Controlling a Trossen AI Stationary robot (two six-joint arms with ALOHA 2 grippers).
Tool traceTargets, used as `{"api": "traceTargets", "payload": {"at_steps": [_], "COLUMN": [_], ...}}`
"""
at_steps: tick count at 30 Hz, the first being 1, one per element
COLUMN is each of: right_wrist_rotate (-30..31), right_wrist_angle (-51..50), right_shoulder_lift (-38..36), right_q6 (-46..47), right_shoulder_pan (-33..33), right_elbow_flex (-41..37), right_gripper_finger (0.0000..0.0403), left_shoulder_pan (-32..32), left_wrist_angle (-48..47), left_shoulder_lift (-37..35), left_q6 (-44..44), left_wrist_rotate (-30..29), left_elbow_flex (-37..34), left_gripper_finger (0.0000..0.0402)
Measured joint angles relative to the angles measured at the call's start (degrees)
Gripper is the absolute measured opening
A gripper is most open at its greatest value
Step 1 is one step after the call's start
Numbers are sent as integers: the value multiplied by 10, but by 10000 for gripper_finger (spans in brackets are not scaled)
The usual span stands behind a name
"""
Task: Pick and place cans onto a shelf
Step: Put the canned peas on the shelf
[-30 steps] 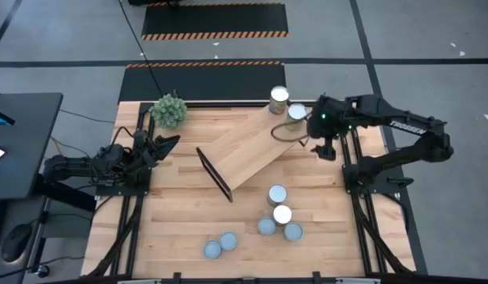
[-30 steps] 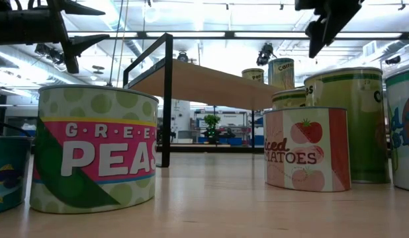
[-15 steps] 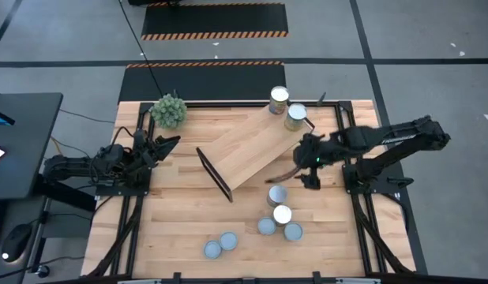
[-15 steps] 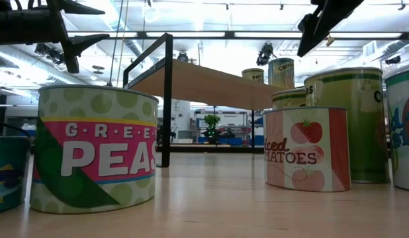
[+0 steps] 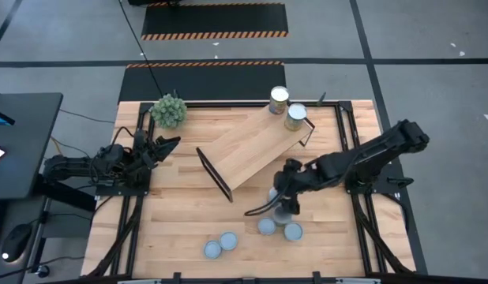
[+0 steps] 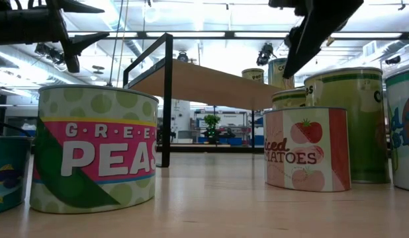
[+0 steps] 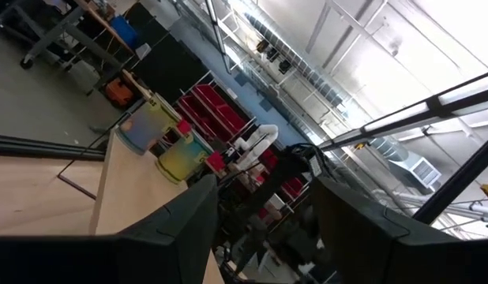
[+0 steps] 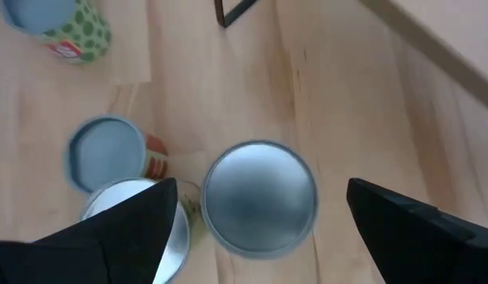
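The shelf (image 5: 244, 150), a light-wood plank with black end frames, stands slantwise in the middle of the table. Two cans (image 5: 279, 99) (image 5: 295, 116) stand on its far right end. Several more cans stand on the table near the front, among them a silver-topped can (image 8: 260, 197), a blue-topped can (image 8: 106, 154) and a green peas can (image 6: 92, 149). My right gripper (image 5: 285, 201) hangs open above the silver-topped can, one finger (image 8: 141, 229) on either side of it, touching nothing. My left gripper (image 5: 161, 144) waits open at the table's left edge.
A green plant ball (image 5: 169, 110) sits at the far left corner. A tomato can (image 6: 307, 149) and a tall green can (image 6: 353, 122) crowd the cluster under my right gripper. Two blue-topped cans (image 5: 220, 245) stand apart near the front edge.
My right gripper has swung from the shelf's far right end toward the table's near edge and leftward, sinking as it went, and now hangs over the cluster of cans. It has stayed open. The cans and shelf have not moved.
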Motion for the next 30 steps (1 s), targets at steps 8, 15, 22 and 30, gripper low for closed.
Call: {"api": "traceTargets", "payload": {"at_steps": [8, 15, 22, 30], "right_wrist_rotate": [29, 67, 65, 64], "right_wrist_angle": [45, 53, 69, 80], "right_shoulder_lift": [52, 53, 53, 53], "right_q6": [-7, -21, -16, -12], "right_shoulder_pan": [15, 20, 19, 17], "right_elbow_flex": [0, 0, -11, -37], "right_gripper_finger": [378, 378, 378, 378], "left_shoulder_pan": [0, 0, 0, 0], "left_wrist_angle": [-2, -3, -5, -5], "left_shoulder_lift": [0, 0, 0, 0], "left_q6": [-10, -14, -12, -10], "left_wrist_rotate": [0, 0, 0, 0], "left_elbow_flex": [0, 0, 0, 0], "left_gripper_finger": [215, 215, 215, 215]}}
